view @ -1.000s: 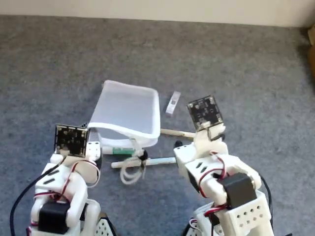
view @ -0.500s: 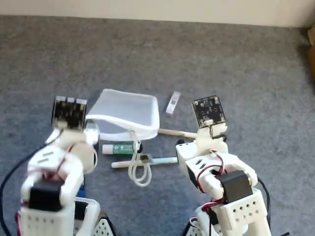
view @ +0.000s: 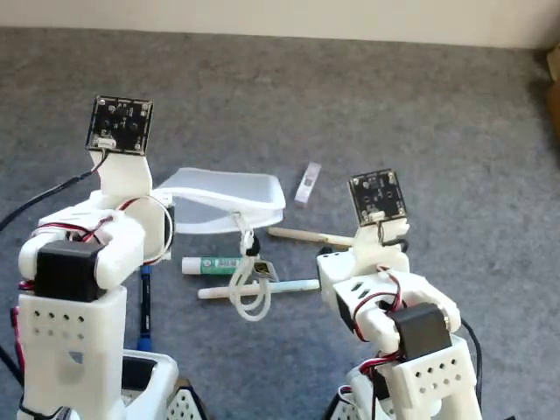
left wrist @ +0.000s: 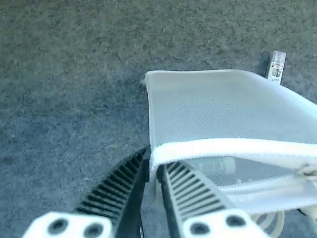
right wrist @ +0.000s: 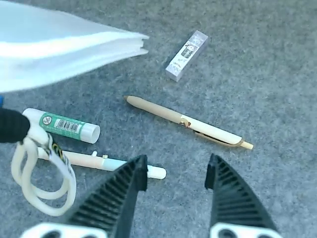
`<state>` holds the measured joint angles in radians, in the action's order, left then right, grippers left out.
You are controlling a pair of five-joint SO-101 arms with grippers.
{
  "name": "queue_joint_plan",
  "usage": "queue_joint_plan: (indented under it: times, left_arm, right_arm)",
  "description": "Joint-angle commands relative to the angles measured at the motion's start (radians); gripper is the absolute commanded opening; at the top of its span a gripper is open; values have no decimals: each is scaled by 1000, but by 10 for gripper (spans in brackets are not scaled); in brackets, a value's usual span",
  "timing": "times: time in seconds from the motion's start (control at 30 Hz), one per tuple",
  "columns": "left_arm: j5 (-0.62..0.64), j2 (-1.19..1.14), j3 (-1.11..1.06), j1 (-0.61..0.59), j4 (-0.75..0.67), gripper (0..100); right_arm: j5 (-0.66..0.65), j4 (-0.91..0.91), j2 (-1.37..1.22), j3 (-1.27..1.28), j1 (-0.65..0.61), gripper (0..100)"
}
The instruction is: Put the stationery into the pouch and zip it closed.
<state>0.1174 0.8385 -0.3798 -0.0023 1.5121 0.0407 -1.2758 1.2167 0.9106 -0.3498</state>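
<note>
surface: grey carpet (view: 420,105) | far edge: pale wall strip (view: 280,16) | left gripper (left wrist: 154,164) clamped on pouch (left wrist: 218,114) rim | right gripper (right wrist: 176,171) spread apart, near beige pen (right wrist: 188,123)

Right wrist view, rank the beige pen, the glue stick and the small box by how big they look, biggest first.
1. Beige pen, the longest.
2. Glue stick, shorter but thicker.
3. Small box, smallest, though it lies farther from the camera, so that gap is unsure.

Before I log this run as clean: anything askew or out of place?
The pouch hangs askew, pinched at one rim corner by the left tool; glue stick, beige pen, white pen lie outside on the carpet.
</note>
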Motion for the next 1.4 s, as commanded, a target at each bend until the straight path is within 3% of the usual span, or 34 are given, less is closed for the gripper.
queue_joint_plan:
  times: [0.0, 0.3, 0.8, 1.37]
  left_arm:
    - [17, -5, 54, -10, 6, 8]
    - [18, -5, -48, -10, -64, 8]
    - [21, -5, -62, -10, -94, 8]
    - [51, -5, -61, -10, -94, 8]
  right_arm:
    - [9, 19, 5, -8, 15, 184]
    - [11, 18, -18, -13, 15, 184]
    - [249, 12, -677, -519, 8, 184]
    - [256, 47, -1158, -967, 7, 135]
